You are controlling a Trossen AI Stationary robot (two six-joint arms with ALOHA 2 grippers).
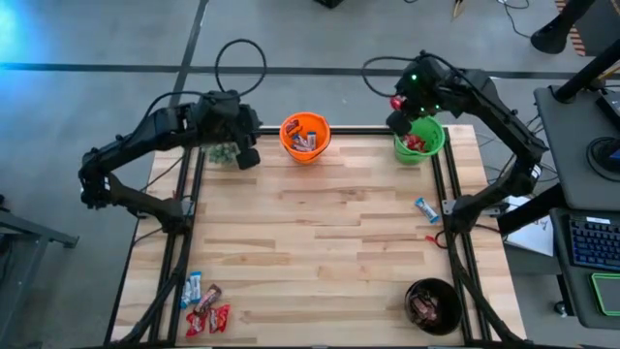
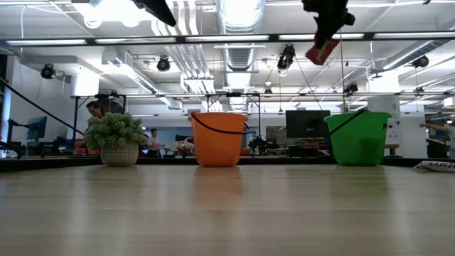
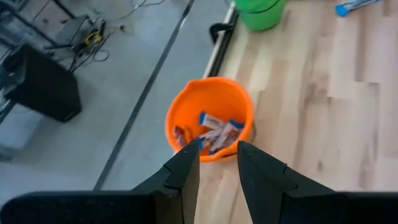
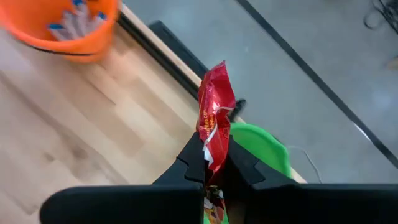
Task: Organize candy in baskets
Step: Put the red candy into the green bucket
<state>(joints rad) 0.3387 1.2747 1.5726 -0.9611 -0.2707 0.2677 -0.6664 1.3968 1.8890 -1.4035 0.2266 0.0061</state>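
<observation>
Right gripper (image 4: 214,163) pinches red candy (image 4: 215,109) between its fingers, above green basket (image 4: 258,149). Left gripper (image 3: 217,165) narrowly parted, empty, near orange basket (image 3: 180,109).

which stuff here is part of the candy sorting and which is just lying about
Part of the job:
orange basket
green basket
black basket
red candy in the right gripper
loose candy
blue candy

Just lying about:
potted plant
keyboard

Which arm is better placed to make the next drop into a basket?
Right. The right gripper is shut on a red candy and hangs above the green basket. The left gripper holds nothing, near the orange basket.
</observation>
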